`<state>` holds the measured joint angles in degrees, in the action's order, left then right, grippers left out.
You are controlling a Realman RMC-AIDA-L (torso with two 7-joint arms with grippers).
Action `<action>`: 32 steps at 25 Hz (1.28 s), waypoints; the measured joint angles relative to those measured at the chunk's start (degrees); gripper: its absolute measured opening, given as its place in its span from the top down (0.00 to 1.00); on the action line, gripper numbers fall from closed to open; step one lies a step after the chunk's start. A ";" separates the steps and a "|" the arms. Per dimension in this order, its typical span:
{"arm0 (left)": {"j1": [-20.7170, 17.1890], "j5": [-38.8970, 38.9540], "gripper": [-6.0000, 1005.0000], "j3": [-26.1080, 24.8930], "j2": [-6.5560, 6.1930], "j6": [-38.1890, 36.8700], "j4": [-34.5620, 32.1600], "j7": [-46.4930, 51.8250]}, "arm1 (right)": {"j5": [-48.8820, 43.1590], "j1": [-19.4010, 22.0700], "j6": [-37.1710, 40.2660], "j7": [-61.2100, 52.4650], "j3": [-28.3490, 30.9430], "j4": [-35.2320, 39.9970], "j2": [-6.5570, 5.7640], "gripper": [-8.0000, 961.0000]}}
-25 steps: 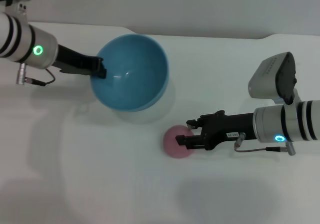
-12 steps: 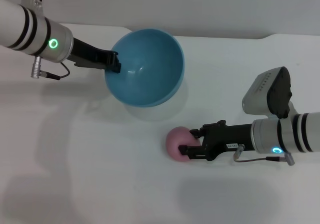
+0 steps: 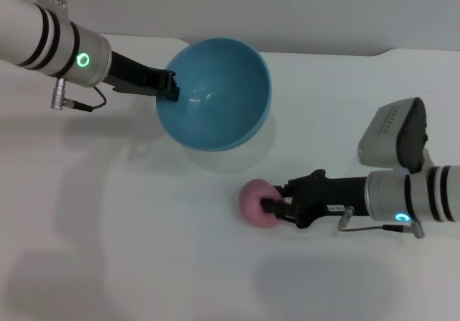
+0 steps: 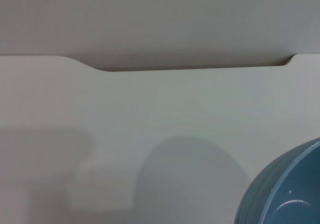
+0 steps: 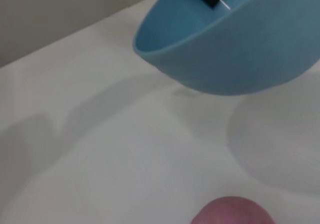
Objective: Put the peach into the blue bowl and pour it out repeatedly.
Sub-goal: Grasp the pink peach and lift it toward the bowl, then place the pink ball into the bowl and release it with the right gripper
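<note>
Resting on the white table (image 3: 144,263) is the peach (image 3: 257,202), a small matte pink ball lying a little toward the robot's right of centre, with the right gripper (image 3: 276,206) still closing on the side of it that faces the right arm. The black fingers are closing around the fruit from that side, and the rest of its round outline stands bare against the tabletop.

Above and to the left of the peach, the blue bowl (image 3: 215,95) is held off the surface, tilted so its glossy hollow faces the head camera. The left gripper (image 3: 171,91) is closed on its rim at the left-hand edge, one black finger showing against the inside wall. The right wrist view shows the bowl's underside clear of the table, with its soft shadow on the surface beneath. Bowl and peach are apart, a strip of bare table between them.

Open tabletop spreads in front of the peach and toward the robot's left. The table's far edge runs behind the bowl, stepping up on the right, and a plain grey wall (image 3: 287,5) stands beyond it.
</note>
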<state>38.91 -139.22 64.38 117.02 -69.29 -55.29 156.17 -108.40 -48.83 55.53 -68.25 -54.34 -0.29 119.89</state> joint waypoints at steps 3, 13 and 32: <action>0.04 -0.04 1.00 0.02 0.15 0.04 0.11 -0.04 | 0.68 2.03 2.55 -0.30 1.12 2.08 -0.23 0.66; -0.04 -0.08 1.00 0.46 0.47 0.99 1.09 0.02 | 4.36 18.18 13.75 -8.98 2.38 22.37 -1.29 0.88; 9.70 3.42 1.00 28.09 1.67 -0.41 8.22 8.62 | 4.71 21.10 39.99 -16.75 5.77 44.68 -1.50 0.90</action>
<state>48.61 -135.80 92.47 118.68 -69.70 -47.07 164.80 -103.69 -27.74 95.52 -85.00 -48.57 44.39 118.39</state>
